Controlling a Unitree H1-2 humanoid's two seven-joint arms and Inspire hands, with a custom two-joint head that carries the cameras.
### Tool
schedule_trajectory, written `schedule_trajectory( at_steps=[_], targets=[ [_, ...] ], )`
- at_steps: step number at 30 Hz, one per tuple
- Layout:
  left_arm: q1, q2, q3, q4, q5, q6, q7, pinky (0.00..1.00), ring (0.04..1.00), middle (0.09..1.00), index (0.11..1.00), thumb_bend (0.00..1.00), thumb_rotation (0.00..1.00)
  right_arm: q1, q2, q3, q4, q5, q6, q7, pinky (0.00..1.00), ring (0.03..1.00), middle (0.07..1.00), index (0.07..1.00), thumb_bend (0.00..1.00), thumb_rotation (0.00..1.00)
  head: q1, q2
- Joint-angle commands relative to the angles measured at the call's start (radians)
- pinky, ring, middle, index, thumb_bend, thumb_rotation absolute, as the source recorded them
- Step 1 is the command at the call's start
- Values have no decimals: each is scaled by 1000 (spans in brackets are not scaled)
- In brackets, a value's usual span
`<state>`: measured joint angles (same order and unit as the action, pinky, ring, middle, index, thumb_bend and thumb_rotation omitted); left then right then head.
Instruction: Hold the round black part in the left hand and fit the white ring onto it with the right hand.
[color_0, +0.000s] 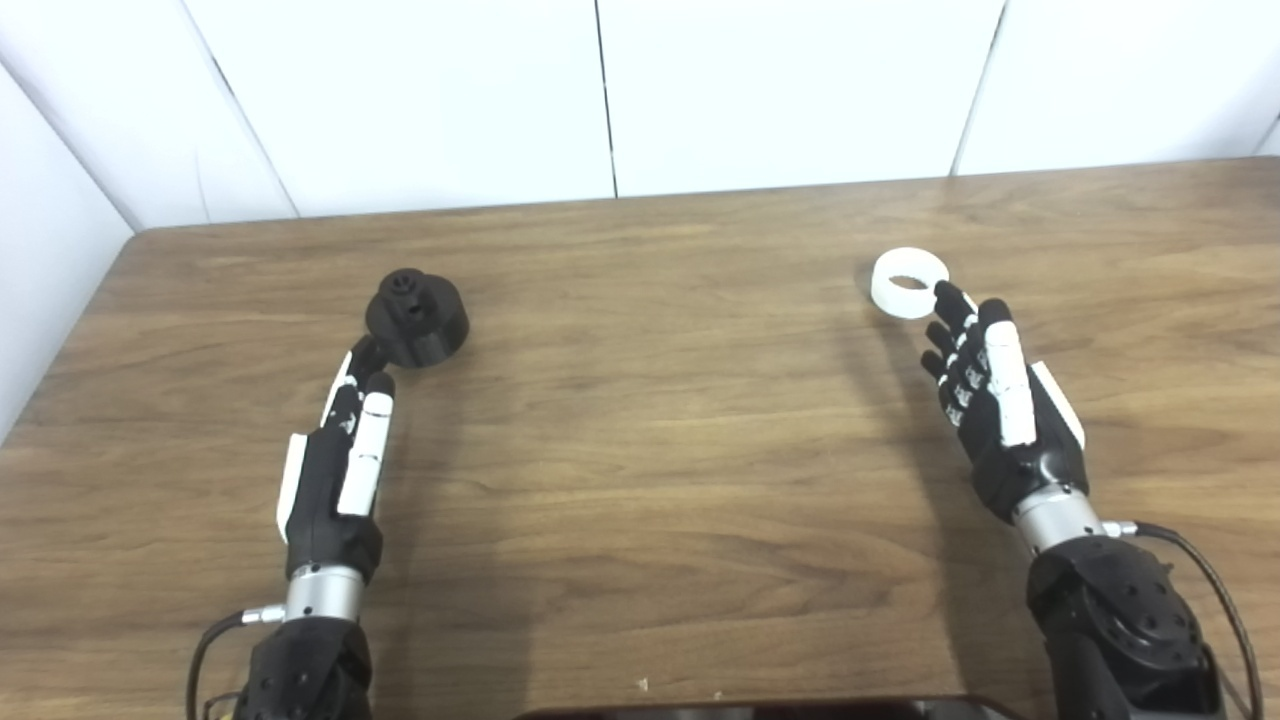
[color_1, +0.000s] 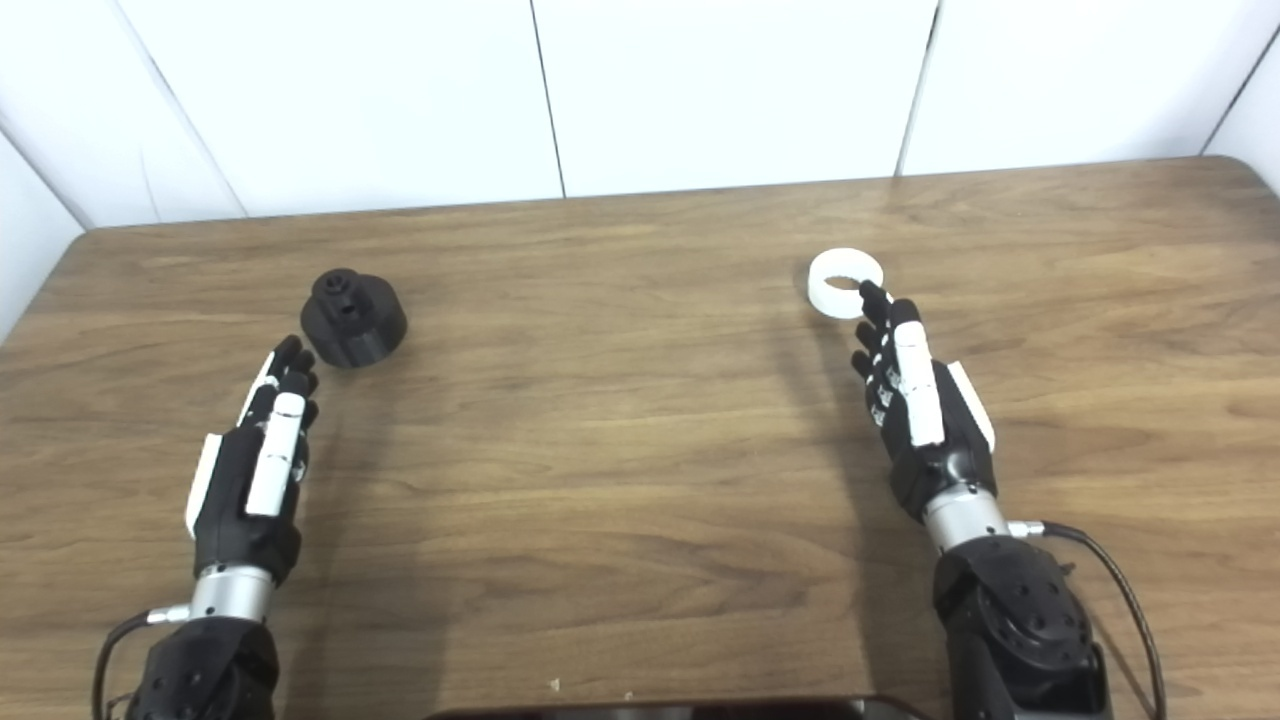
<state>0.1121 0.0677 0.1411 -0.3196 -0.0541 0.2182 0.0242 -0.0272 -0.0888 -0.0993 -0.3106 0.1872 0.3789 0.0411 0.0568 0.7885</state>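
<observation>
The left hand (color_0: 335, 475) reaches forward from the near left edge over the wooden table (color_0: 650, 420), palm turned down and inward, fingers stretched straight and lying close together, holding nothing; its fingertips (color_0: 375, 365) come up just beside the near edge of the round black part (color_0: 417, 317), and whether they touch it cannot be told, since in the right eye view a thin strip of table seems to show between them. The right hand (color_0: 1000, 415) reaches forward from the near right edge in a like pose, tilted a little to the left, fingers extended and slightly fanned, empty; its foremost fingertip (color_0: 945, 293) overlaps the near right rim of the white ring (color_0: 908, 282), though true contact cannot be judged.

The count: one round black part, sitting on the table left of centre, with a smaller raised hub on top; one white ring, lying flat on the table at the right, its hole facing up, well apart from the black part; two hands, each with a black cable (color_0: 1215, 590) running from the wrist; one dark object (color_0: 760, 710) at the near edge, mostly cut off; white wall panels (color_0: 780, 90) stand beyond the far edge.
</observation>
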Motion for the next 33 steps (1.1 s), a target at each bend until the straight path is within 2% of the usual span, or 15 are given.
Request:
schedule_trajectory(
  at_steps=[1,10,14,17,19,21,24,26,30,33],
  targets=[
    [-18,14,2,-37,8,-29,0,1000,983,974,964,505,757,-35,3,-5,-24,14,-38,7,1000,996,991,951,491,991,-4,-2],
    [-13,27,3,-35,7,-24,-8,1000,994,985,973,545,731,-41,-6,-1,-21,8,-39,9,1000,994,988,950,505,992,-3,-1],
    [-16,32,3,-41,1,-8,-11,1000,1000,993,982,571,712,-45,-5,0,-19,12,-40,11,1000,997,992,953,510,990,0,-2],
    [-20,55,-9,-60,41,27,-13,1000,1000,998,989,584,697,-48,-6,2,-17,8,-41,12,1000,996,993,953,510,995,9,-5],
    [-29,97,-28,-75,123,53,-13,1000,1000,1000,992,594,671,-50,-7,3,-13,12,-43,16,1000,1000,998,960,512,1000,15,-7],
    [-48,145,-37,-89,192,89,-15,959,978,989,988,623,640,-52,-4,1,-7,16,-46,16,1000,1000,1000,966,511,998,22,-9],
    [-81,200,-30,-105,221,142,-37,961,985,999,999,679,485,-53,3,1,0,14,-50,13,1000,999,1000,961,514,997,29,-12],
    [-111,249,-28,-105,256,177,-47,930,975,992,994,744,439,-51,4,6,6,6,-57,13,1000,998,999,961,517,999,36,-17],
    [-163,340,-33,-74,304,191,-77,887,950,976,986,832,419,-47,14,11,15,-5,-68,5,1000,995,992,949,520,992,44,-21],
    [-208,386,-27,-50,312,239,-112,850,929,969,982,889,398,-46,20,11,24,-3,-79,7,1000,995,990,948,517,994,47,-25]
  ],
)
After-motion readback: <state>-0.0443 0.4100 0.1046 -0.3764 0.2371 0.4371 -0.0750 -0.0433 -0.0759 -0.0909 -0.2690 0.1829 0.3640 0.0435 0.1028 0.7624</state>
